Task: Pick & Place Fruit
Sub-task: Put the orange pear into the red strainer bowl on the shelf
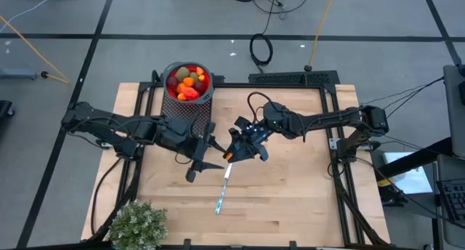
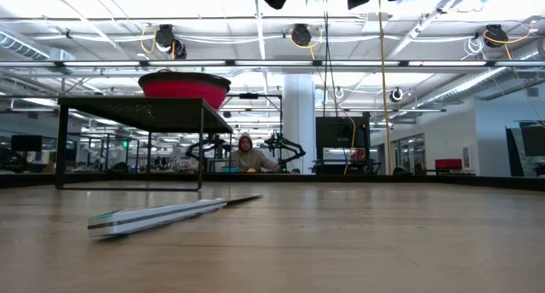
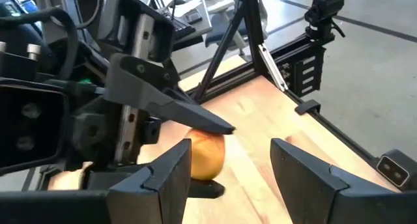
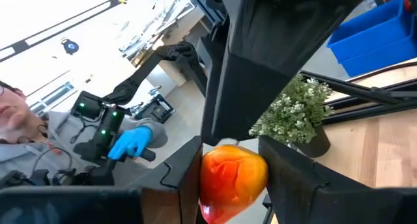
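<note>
A red bowl on a dark mesh stand [image 1: 190, 105] at the table's far left holds several red, orange and olive fruits [image 1: 188, 81]. My right gripper [image 1: 235, 152] hangs above the table's middle, shut on an orange-red fruit [image 4: 233, 178], also seen as the fruit [image 3: 207, 155] in the left wrist view. My left gripper [image 1: 216, 155] faces it from the left, open. Its fingers [image 3: 171, 173] stand close in front of the fruit; whether they touch it, I cannot tell. My right gripper pinches the orange-red fruit by two opposite sides [image 4: 207, 175] between its two fingers [image 4: 290, 178]. The fingers come about level from the table's right. The fruit is lifted clear of the table.
A long pale knife-like tool [image 1: 223, 189] lies flat on the wood below the grippers, seen as the tool [image 2: 157, 216] in the low view. A bushy plant [image 1: 138, 224] stands at the near left corner. A person [image 2: 247, 154] sits beyond the table.
</note>
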### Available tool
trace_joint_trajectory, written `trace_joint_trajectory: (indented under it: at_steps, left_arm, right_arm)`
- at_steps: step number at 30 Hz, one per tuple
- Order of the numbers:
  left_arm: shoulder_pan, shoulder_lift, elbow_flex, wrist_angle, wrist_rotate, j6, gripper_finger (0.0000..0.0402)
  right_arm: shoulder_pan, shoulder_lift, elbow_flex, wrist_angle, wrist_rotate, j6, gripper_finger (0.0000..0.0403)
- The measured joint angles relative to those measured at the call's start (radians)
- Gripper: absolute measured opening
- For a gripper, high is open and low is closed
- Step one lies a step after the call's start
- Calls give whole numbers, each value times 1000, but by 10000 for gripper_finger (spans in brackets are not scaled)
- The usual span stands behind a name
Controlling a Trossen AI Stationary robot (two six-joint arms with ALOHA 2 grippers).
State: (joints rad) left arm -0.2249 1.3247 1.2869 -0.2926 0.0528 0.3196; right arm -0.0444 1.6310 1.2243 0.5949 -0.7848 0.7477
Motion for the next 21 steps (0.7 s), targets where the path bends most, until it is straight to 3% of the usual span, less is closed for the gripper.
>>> trace_joint_trajectory:
  at_steps: [10,21]
  left_arm:
    - [0,52,0,48,25,-6,206]
    - [0,64,0,66,21,-10,156]
  right_arm:
    - [2,0,-1,-5,-6,1,137]
    - [2,0,-2,0,-2,26,137]
